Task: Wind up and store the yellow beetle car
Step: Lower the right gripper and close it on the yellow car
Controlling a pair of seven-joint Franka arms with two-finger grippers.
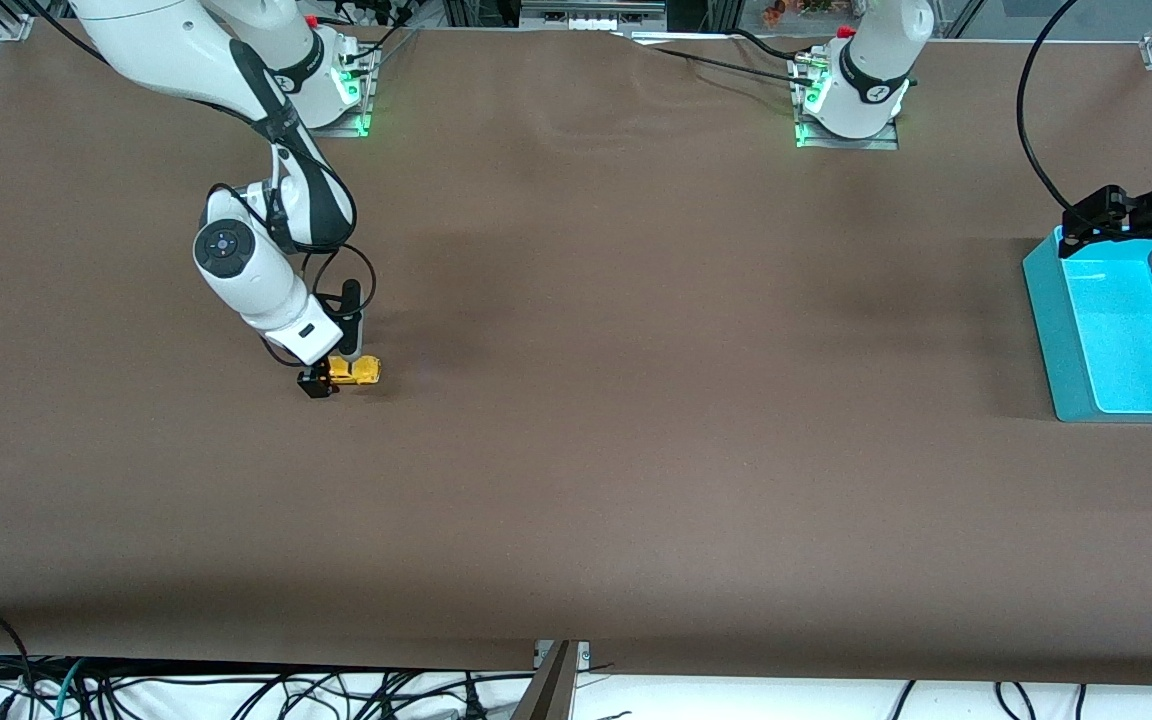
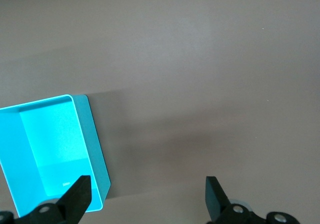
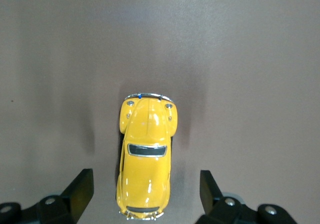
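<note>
Pick-up step: right gripper (image 3: 142, 191) released, straddling yellow beetle car (image 3: 146, 161); next, clench squarely. Left gripper (image 2: 147, 199) released, waits over teal bin (image 2: 92, 134).

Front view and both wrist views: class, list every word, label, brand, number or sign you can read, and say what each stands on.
None can be read.
Yellow beetle car: no lettering shows on its roof or bonnet.
Turquoise bin: a tiny white mark on its floor, too small to read.
Arm bases: small dark markings, too blurred to read.
Right arm's wrist: a round dark button pad, no text legible.
</note>
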